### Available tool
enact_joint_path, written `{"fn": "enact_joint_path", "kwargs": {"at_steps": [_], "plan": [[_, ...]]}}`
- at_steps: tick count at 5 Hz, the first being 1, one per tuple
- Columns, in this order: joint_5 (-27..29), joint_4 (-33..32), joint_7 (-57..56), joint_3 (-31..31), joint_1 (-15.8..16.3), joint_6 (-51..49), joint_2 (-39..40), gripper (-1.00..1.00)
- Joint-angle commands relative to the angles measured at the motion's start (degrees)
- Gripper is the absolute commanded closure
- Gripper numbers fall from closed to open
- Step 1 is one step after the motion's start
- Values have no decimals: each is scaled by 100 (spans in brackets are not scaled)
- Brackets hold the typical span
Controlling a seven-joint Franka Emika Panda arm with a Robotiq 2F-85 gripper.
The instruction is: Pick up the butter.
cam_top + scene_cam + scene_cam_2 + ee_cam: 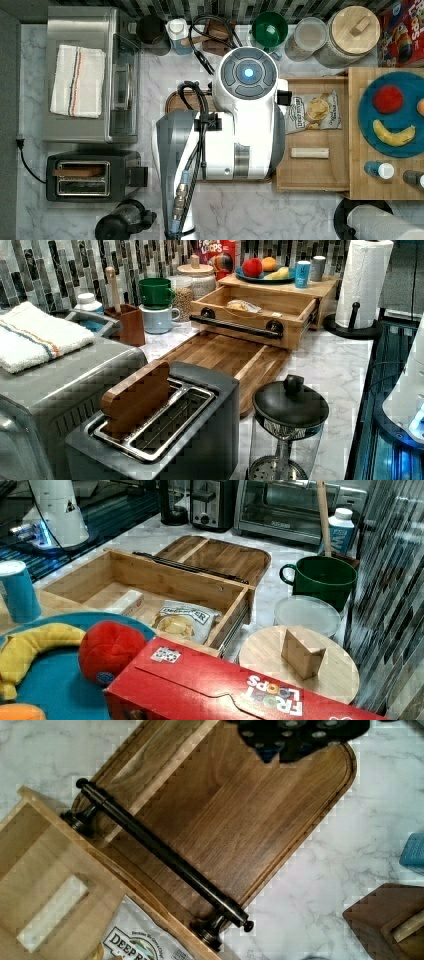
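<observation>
The butter [310,153] is a slim pale cream stick lying flat on the floor of the open wooden drawer [310,182]. It also shows in the right view [126,603] and the wrist view [52,912]. Beside it in the same drawer lies the white-and-grey chip bag [314,111]. My white arm [240,120] hangs over the wooden cutting board [225,815], to the top view's left of the drawer. A dark part of my gripper [295,735] juts into the wrist view above the board, apart from the butter. The drawer's black handle [160,852] lies between them.
A blue plate [367,125] with a banana [394,135] and a red fruit sits on the wooden box beside the drawer. A toaster [87,175], a toaster oven [85,75], a French press [287,425], a green mug [269,30], jars and a paper-towel roll [362,282] ring the counter.
</observation>
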Motion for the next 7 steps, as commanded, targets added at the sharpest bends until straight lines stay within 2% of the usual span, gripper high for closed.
{"fn": "enact_joint_path", "kwargs": {"at_steps": [1, 4, 7], "plan": [[26, -1, 8, 6, -4, 20, -12, 100], [-23, -276, -825, -409, -339, -61, -231, 100], [-519, -700, -939, -936, -780, 405, -303, 100]]}}
